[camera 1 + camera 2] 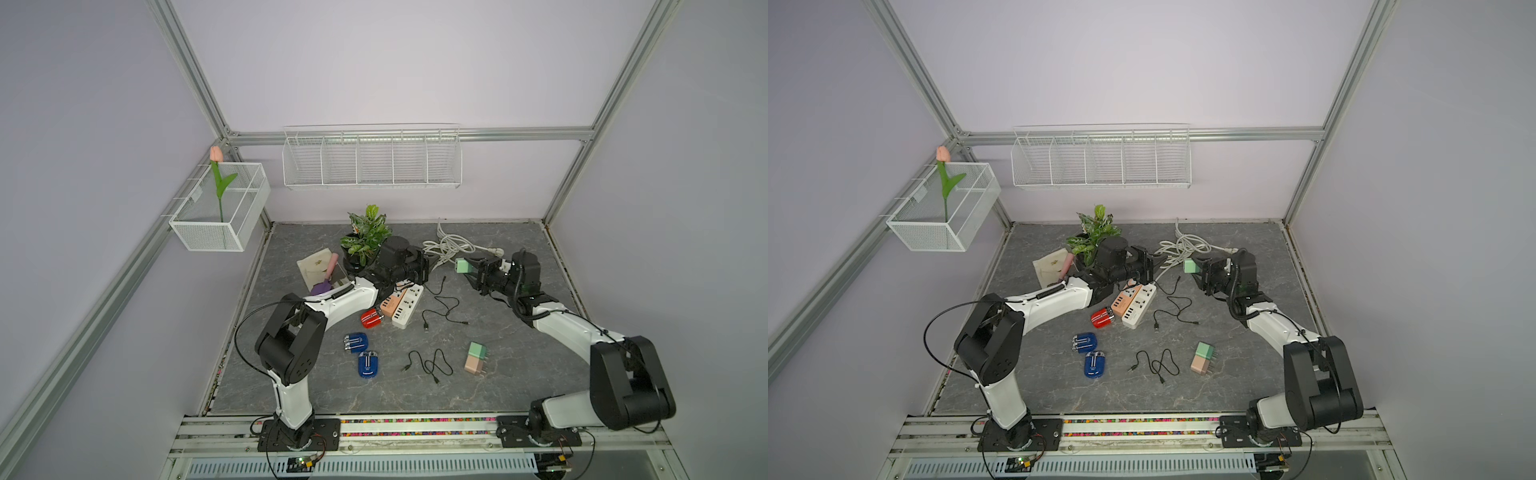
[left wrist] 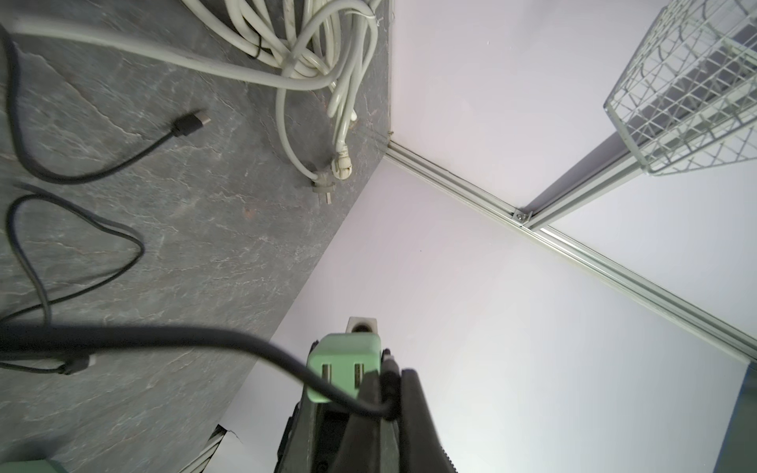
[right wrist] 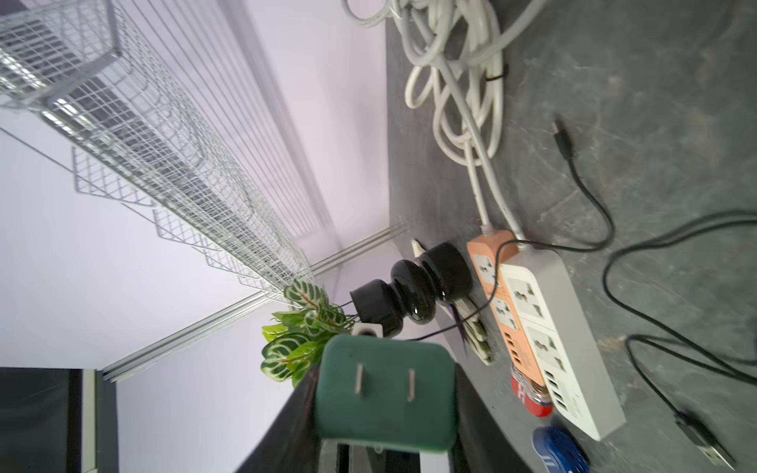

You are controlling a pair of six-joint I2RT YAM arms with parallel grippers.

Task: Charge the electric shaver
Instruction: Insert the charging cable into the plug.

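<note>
Left wrist view: the left gripper (image 2: 389, 379) is closed tight on the plug end of a thin black charging cable (image 2: 164, 327), which trails off over the grey marble-patterned tabletop (image 2: 205, 245). Just ahead of those jaws is a mint-green cube-shaped wall adapter (image 2: 344, 364), its face with two slots turned toward them. Whether plug and adapter touch cannot be told.

In the right wrist view the adapter (image 3: 385, 389) sits clamped between the dark fingers (image 3: 465, 409) of the right gripper (image 3: 385, 413). The jaws stand part-way open, at the adapter's width, and its two metal prongs point back at the camera.

In both top views the two grippers (image 1: 436, 262) (image 1: 468, 267) face each other with a gap between them over the back of the table, beside a tangle of white power cords (image 1: 449, 245).

A small red electric shaver (image 1: 371, 318) lies on the tabletop just beside the near end of an orange power strip (image 1: 392, 303), which lies alongside a white power strip (image 1: 409, 305). Nearer the front lie a blue electric shaver (image 1: 355, 343) and a second blue electric shaver (image 1: 368, 364), close together. All three shavers are well apart from both grippers.
</note>
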